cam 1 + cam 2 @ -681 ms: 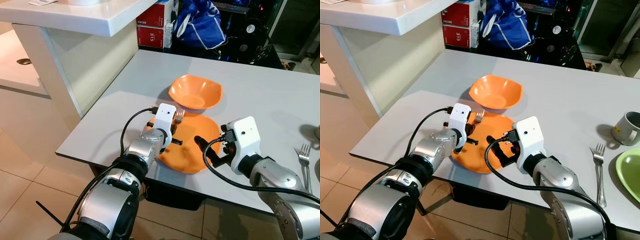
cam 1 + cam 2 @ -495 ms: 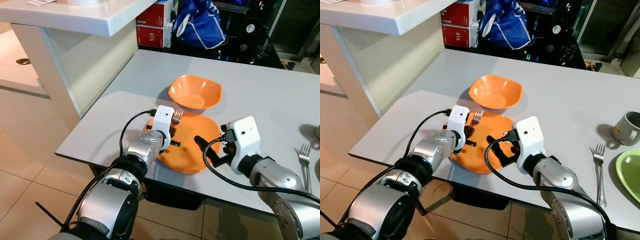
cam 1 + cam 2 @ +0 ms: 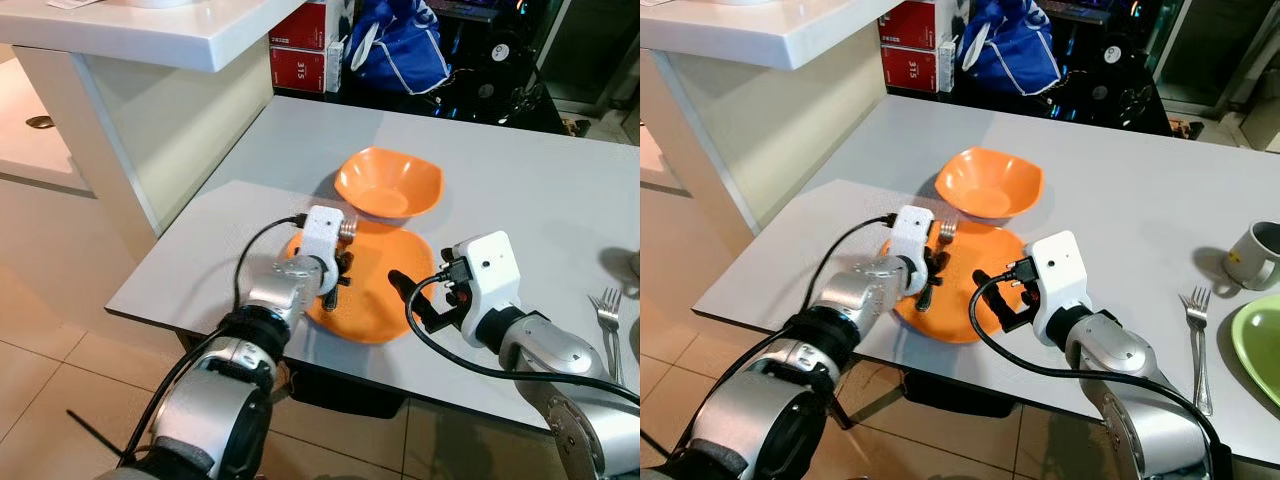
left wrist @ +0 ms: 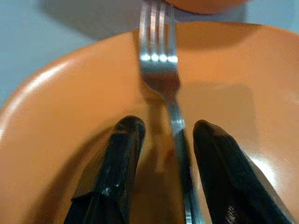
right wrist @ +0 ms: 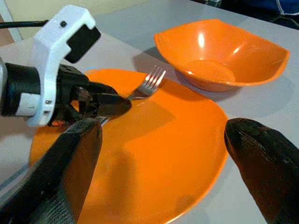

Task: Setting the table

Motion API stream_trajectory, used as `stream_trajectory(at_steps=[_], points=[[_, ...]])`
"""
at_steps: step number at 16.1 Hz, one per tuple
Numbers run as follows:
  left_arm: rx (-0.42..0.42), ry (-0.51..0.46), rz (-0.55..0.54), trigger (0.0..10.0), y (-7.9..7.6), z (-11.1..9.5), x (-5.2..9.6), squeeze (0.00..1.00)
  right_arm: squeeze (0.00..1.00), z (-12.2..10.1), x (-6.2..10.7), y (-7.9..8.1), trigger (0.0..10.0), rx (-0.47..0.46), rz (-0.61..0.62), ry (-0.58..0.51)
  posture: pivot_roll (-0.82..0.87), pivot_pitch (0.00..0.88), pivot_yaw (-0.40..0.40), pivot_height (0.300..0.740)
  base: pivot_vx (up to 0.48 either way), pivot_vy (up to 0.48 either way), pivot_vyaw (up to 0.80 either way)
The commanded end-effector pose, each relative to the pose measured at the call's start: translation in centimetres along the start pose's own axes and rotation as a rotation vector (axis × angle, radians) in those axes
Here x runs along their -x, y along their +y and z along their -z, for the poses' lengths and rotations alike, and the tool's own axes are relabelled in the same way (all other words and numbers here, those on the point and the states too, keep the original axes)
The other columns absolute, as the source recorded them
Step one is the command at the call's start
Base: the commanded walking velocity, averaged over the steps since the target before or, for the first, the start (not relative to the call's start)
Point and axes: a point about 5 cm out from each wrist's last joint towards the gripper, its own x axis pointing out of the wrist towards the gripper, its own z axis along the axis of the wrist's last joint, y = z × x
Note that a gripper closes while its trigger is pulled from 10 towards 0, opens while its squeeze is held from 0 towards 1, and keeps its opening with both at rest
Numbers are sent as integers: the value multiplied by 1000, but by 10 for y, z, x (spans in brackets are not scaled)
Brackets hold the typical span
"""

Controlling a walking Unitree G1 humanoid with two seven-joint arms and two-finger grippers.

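An orange plate (image 3: pixel 375 305) lies near the table's front edge, with an orange bowl (image 3: pixel 388 183) just behind it. A silver fork (image 3: pixel 347 228) rests on the plate's left part, its tines (image 4: pixel 159 65) pointing at the bowl. My left gripper (image 3: pixel 338 272) is low over the plate, open, with the fork's handle between its fingers (image 4: pixel 126 144) and against one of them. My right gripper (image 3: pixel 408 300) hovers wide open at the plate's right side, holding nothing; in the right wrist view the plate (image 5: pixel 177 140) and the bowl (image 5: pixel 219 51) lie before it.
At the right end of the table lie a second fork (image 3: pixel 1198 330), a green plate (image 3: pixel 1260 350) and a grey mug (image 3: pixel 1252 255). A white counter (image 3: pixel 150 30) rises at the left. Red boxes (image 3: pixel 300 65) and a blue bag (image 3: pixel 400 50) stand behind the table.
My left gripper has slid a little left and back along the plate. The fork's tines stay at the plate's far rim. The right arm has not moved.
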Motion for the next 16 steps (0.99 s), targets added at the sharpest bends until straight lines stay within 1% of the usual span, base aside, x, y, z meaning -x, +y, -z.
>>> stream_trajectory(at_steps=[1, 2, 3, 4, 6, 7, 8, 10, 11, 12, 14, 15, 16], points=[[2, -1, -6, 10000, 2, -2, 2, 1000, 0, -2, -1, -1, 10000, 9, -6, -5, -81, 0, 8, 740, 0, 0, 0], [-9, -10, 2, 10000, 2, -5, 6, 345, 0, -2, -1, -2, 10000, 11, -7, -7, -80, 0, 8, 740, 0, 0, 0], [-20, -26, 6, 10000, 3, -10, 15, 0, 0, -3, -2, -3, 10000, 15, -7, -9, -76, 0, 6, 740, 0, 0, 0], [-19, -28, 7, 10000, 3, -11, 16, 0, 0, -3, -2, -3, 10000, 16, -7, -9, -74, 0, 5, 740, 0, 0, 0], [-17, -43, 2, 10000, 5, -15, 24, 0, 0, -4, -3, -4, 10000, 18, -8, -10, -68, 0, -1, 740, 0, 0, 0], [-19, -62, 3, 10000, 5, -19, 31, 0, 0, -5, -4, -5, 10000, 25, -10, -10, -67, 0, -3, 740, 0, 0, 0], [-18, -117, 14, 10000, 4, -27, 42, 0, 0, -6, -4, -7, 10000, 33, -10, -14, -63, 0, -7, 740, 0, 0, 0], [-19, -332, 31, 10000, 7, -49, 62, 0, 0, -8, -4, -9, 10000, 37, 3, -25, -58, 0, -10, 740, 0, 0, 0], [-57, -426, 30, 10000, 10, -56, 74, 0, 0, -10, -4, -10, 10000, 32, 9, -37, -52, 0, -14, 740, 0, 0, 0], [-116, -488, 10, 10000, 14, -59, 85, 0, 0, -11, -5, -10, 10000, 22, 13, -51, -49, 0, -16, 740, 0, 0, 0], [-181, -534, -66, 10000, 27, -54, 108, 0, 0, -13, -7, -8, 10000, -4, 19, -75, -34, 0, -24, 740, 0, 0, 0], [-193, -572, -92, 10000, 35, -50, 120, 0, 0, -12, -8, -6, 10000, -21, 23, -82, -27, 0, -27, 740, 0, 0, 0], [-200, -584, -129, 10000, 46, -37, 132, 0, 0, -11, -9, -4, 10000, -42, 28, -87, -24, 0, -30, 740, 0, 0, 0]])
